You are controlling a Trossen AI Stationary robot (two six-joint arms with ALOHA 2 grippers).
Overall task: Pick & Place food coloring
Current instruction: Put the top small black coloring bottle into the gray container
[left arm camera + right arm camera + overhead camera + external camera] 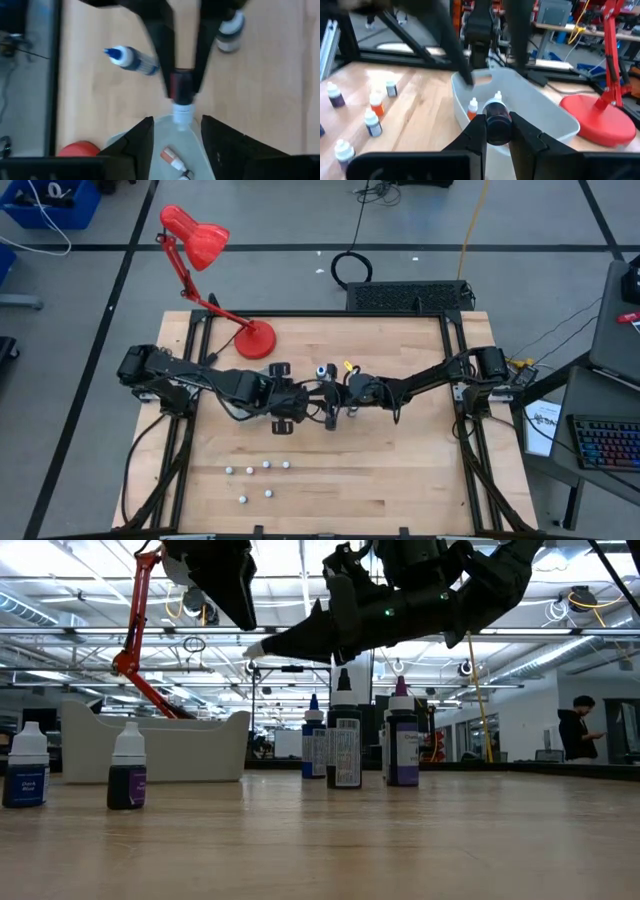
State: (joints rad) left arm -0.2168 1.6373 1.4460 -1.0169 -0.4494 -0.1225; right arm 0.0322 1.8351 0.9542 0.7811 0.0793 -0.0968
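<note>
My right gripper [496, 131] is shut on a dark food coloring bottle with a white tip [181, 97] and holds it over the translucent grey tray [547, 112]. The tray stands on the table and has an orange bottle [472, 108] lying in it. My left gripper [176, 142] is open and hovers above the same end of the tray, with the tray's wall [165, 130] showing between its fingers. In the low view it [225, 585] is well above the tray [160, 745]. Several small bottles [258, 470] stand near the near edge. Three taller bottles [345, 735] stand mid-table. My right gripper pinches the bottle's dark body [496, 122] between its two fingers. The bottle lies along the fingers, and its white tip [256, 648] pokes out beyond them. The fingers [162, 55] come from the table's right, slanting slightly down. The bottle is lifted clear above the tray.
A red desk lamp stands on its round base [256, 339] at the far left of the table. A blue-capped bottle [126, 57] and another bottle [230, 32] stand beside the right gripper. A person [578, 730] is far off in the room.
</note>
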